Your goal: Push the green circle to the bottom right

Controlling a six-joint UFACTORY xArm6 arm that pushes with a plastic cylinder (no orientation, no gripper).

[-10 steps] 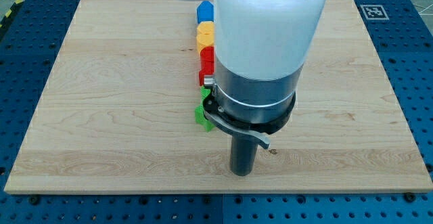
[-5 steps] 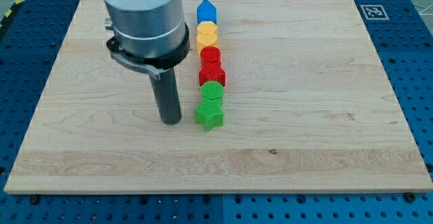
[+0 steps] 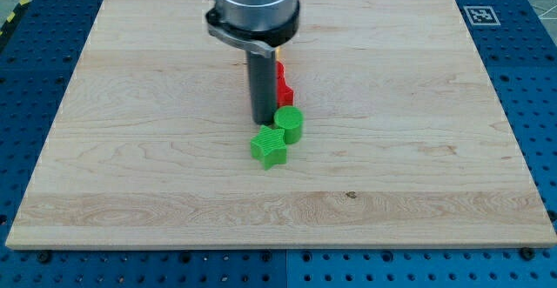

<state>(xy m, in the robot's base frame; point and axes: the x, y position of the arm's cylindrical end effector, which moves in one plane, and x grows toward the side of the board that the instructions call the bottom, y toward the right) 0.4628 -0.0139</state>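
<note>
The green circle (image 3: 290,124) lies near the board's middle, just right of the column of blocks. My tip (image 3: 262,121) stands right at its upper-left side, touching or nearly touching it. A green star (image 3: 269,147) lies just below my tip and below-left of the circle. A red block (image 3: 283,88) shows partly behind the rod, above the circle. The arm hides the rest of the column.
The wooden board (image 3: 104,149) sits on a blue perforated table. A black-and-white marker (image 3: 479,14) is at the top right corner. A yellow sliver of a block (image 3: 279,54) shows beside the rod.
My tip moved from the left of the green star to above it, into the column. The green circle shifted right and slightly down, out of line.
</note>
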